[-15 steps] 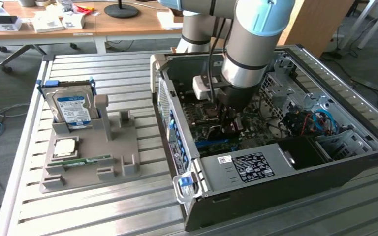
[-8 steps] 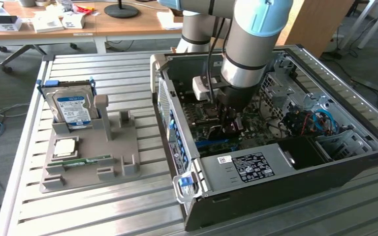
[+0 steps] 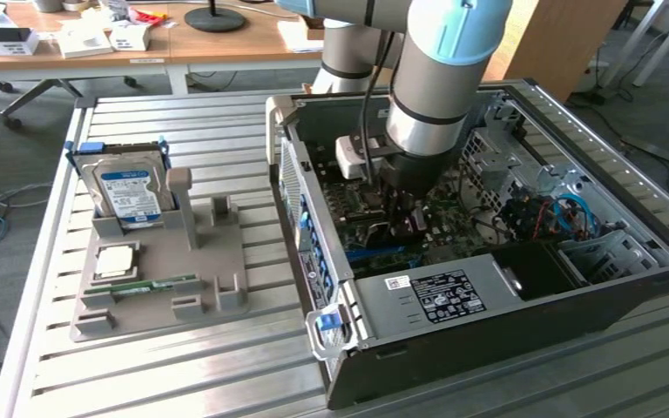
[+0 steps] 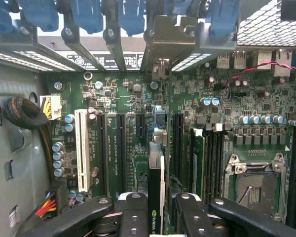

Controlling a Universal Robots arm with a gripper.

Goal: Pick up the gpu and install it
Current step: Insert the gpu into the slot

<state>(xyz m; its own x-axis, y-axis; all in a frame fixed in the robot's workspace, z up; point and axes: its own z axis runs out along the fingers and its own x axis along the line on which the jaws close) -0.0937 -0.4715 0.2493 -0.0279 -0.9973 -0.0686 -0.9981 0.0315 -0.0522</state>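
An open black computer case [image 3: 509, 340] lies on its side on a silvery slatted metal table [image 3: 172, 374], and the grey and pale-blue robot arm [image 3: 439, 78] reaches down into the middle of the case. Inside the case, the black two-fingered gripper [image 4: 159, 200] is narrowed onto the gpu [image 4: 156, 173], a thin flat card seen edge-on, with a dark face and a small green logo near the black fingers [image 4: 133, 212] that press on it from both sides. The card stands on edge over the green motherboard [image 4: 138, 103] on the case's floor, in line with the long black expansion slots and between two of them. Whether its lower edge is seated in a slot cannot be told. Its far end points towards the case's rear wall, where a row of blue plastic latches [image 4: 133, 15] tops the bracket openings. Also inside the case, a long white slot [image 4: 81, 148] lies on one side of the card and a square silver processor socket [image 4: 254, 185] on the other. Outside the case, to the exterior view's left of it, a grey moulded holder [image 3: 195, 270] carries an upright silver hard drive with a blue label [image 3: 125, 192], a square processor chip [image 3: 116, 261] and a narrow green memory stick [image 3: 154, 285].
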